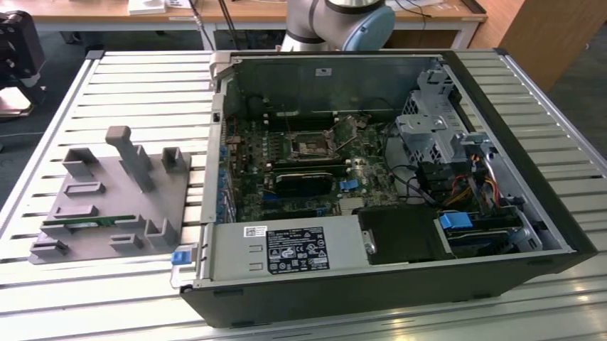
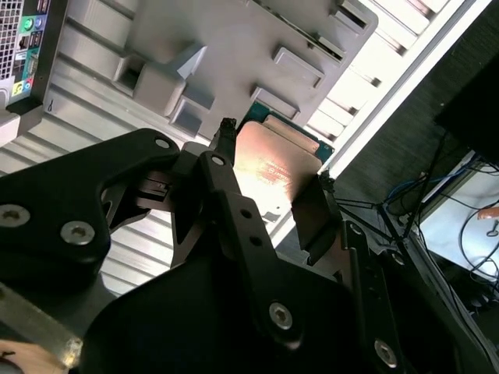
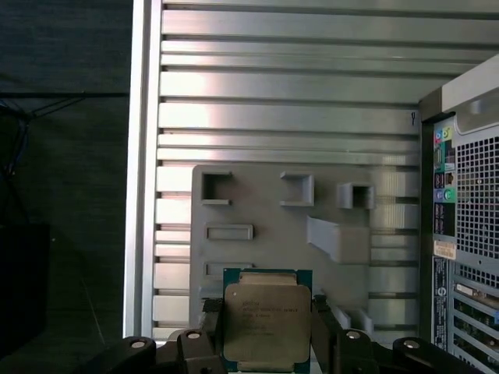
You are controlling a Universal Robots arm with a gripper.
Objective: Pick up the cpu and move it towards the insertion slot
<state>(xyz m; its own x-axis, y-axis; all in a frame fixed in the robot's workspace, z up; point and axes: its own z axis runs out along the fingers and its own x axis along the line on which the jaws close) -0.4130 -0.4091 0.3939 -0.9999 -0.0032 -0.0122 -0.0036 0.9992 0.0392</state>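
In both wrist views my gripper [image 3: 267, 336] [image 2: 273, 195] is shut on the cpu [image 3: 267, 321] [image 2: 274, 165], a flat square chip with a shiny metal top and a green rim. Black fingers [image 3: 210, 331] press on two opposite edges of it. The chip hangs well above the grey fixture plate [image 3: 273, 226] [image 2: 234, 39], clear of its blocks. In the exterior view the insertion slot [image 1: 311, 146], a dark square socket in a silver frame, lies on the motherboard inside the open computer case [image 1: 379, 284].
The grey fixture plate [image 1: 109, 202] lies on the slatted metal table [image 1: 142, 92] at the exterior view's left, with raised blocks, a tall post [image 1: 128, 156] and a green memory stick [image 1: 90, 222]. The arm's base [image 1: 342, 21] stands behind the case. Drive cages and cables [image 1: 455, 170] crowd the case's right side.
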